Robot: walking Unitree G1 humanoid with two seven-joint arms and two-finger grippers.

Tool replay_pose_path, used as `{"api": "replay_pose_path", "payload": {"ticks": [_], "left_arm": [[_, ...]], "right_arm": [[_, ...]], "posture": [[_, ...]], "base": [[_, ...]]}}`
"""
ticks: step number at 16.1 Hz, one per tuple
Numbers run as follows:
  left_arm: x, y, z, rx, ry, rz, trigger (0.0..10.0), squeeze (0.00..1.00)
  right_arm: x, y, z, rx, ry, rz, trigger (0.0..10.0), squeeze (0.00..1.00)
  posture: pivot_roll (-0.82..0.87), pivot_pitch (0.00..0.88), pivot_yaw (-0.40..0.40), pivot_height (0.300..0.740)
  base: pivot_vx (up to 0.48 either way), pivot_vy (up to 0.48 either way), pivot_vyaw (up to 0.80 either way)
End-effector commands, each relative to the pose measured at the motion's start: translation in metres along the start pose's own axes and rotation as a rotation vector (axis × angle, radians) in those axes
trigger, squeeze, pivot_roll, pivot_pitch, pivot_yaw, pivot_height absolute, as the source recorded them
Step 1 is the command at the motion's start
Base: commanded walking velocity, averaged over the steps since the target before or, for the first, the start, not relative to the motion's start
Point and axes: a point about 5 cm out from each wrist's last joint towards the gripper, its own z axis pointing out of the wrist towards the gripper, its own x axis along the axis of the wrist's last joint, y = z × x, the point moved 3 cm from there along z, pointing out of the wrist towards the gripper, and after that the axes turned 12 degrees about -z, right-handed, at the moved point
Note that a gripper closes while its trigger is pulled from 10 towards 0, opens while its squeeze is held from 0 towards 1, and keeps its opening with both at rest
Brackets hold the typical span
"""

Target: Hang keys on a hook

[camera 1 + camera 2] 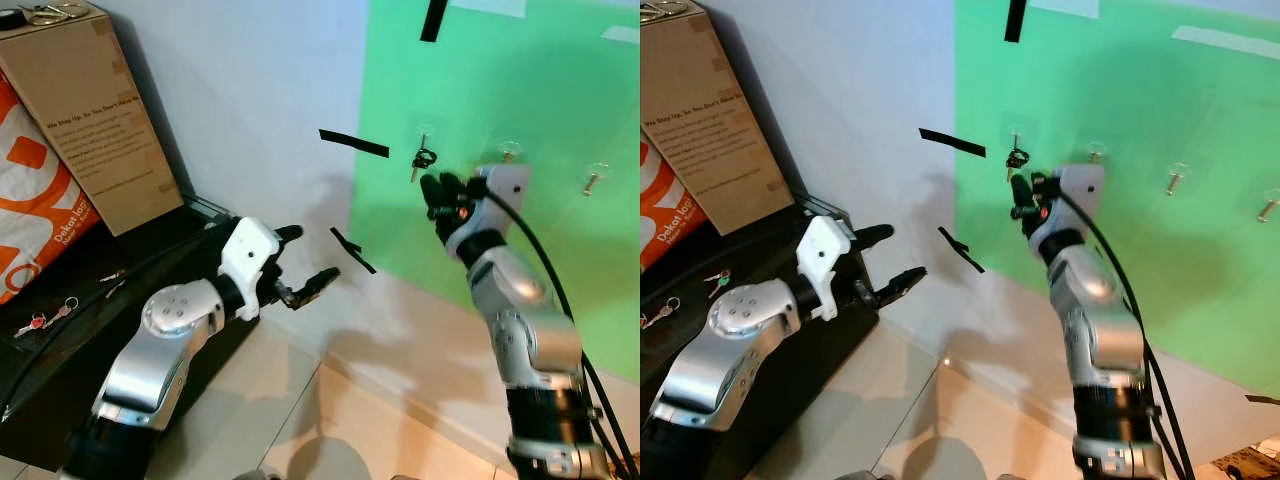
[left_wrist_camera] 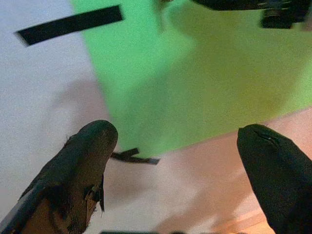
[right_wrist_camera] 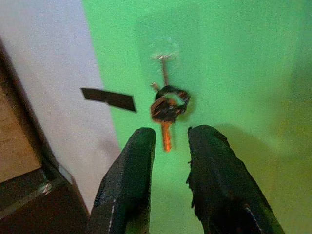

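A bunch of keys (image 1: 424, 158) with a dark ring hangs from a small clear hook (image 1: 423, 131) on the green wall panel (image 1: 520, 90). In the right wrist view the keys (image 3: 168, 107) dangle under the hook (image 3: 165, 56), free of the fingers. My right gripper (image 1: 436, 186) is raised just below and in front of the keys, its fingers a little apart and holding nothing. My left gripper (image 1: 312, 253) is held up near the white wall, wide open and empty.
Three more hooks (image 1: 510, 150) (image 1: 595, 178) sit further right on the green panel. Black tape strips (image 1: 353, 143) mark the wall. A cardboard box (image 1: 90, 110) and an orange bag (image 1: 30, 190) stand on a black low unit (image 1: 150, 260) at left, where other keys (image 1: 45, 320) lie.
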Motion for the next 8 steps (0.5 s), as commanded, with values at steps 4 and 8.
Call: {"api": "replay_pose_path", "payload": {"ticks": [4,8], "left_arm": [[-0.016,-0.035,-0.022,0.380,0.011,0.046,10.0,0.00],[-0.029,-0.036,-0.030,0.458,0.010,0.033,10.0,0.00]], "right_arm": [[-0.039,-0.004,-0.034,-0.049,-0.137,-0.153,10.0,0.00],[-0.056,-0.010,-0.046,-0.041,-0.198,-0.151,10.0,0.00]], "posture": [[-0.11,0.000,0.035,0.740],[-0.11,0.000,0.027,0.740]], "base": [[0.000,0.000,0.00],[0.000,0.000,0.00]]}}
